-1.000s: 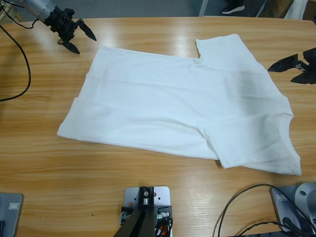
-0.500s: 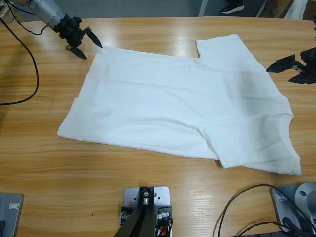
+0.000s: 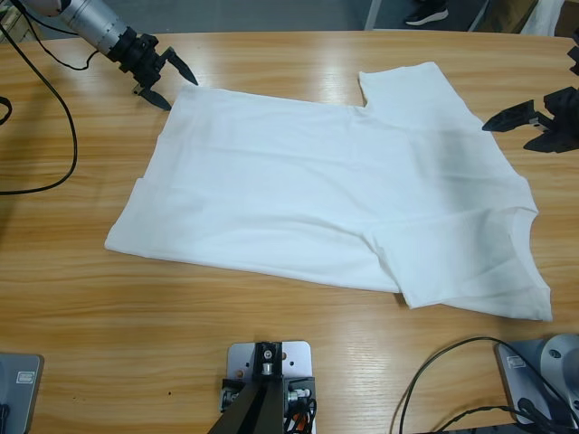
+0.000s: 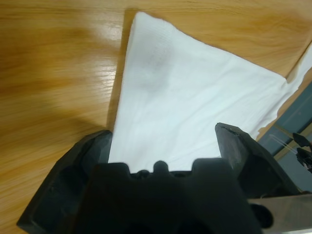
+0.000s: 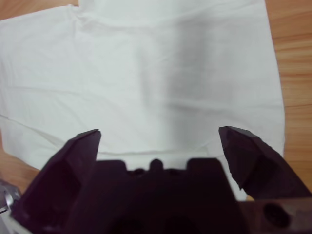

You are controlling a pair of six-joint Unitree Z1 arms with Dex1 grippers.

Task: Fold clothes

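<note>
T-shirt [image 3: 335, 194]: plain white, short-sleeved, spread nearly flat across the middle of the table [image 3: 271, 362]; hem toward the left edge of the high view, collar and sleeves toward the right; no fold made yet.
Lie of cloth: one sleeve points to the far edge, the other to the near right; small wrinkles at the near armpit.
Handling, as judged: light, limp and soft; will sag and drag if lifted by one point, and may slide on the smooth wood. Best taken at corners or edges, two points at once.
Likely holds: the far hem corner by the left gripper; the far sleeve edge or shoulder by the right gripper.
Left gripper [image 3: 172, 84]: jaws spread wide, nothing between them; just at the far hem corner, cloth in the middle of its wrist view.
Right gripper [image 3: 517, 119]: jaws wide apart, empty; just beside the far sleeve, facing the shirt.
</note>
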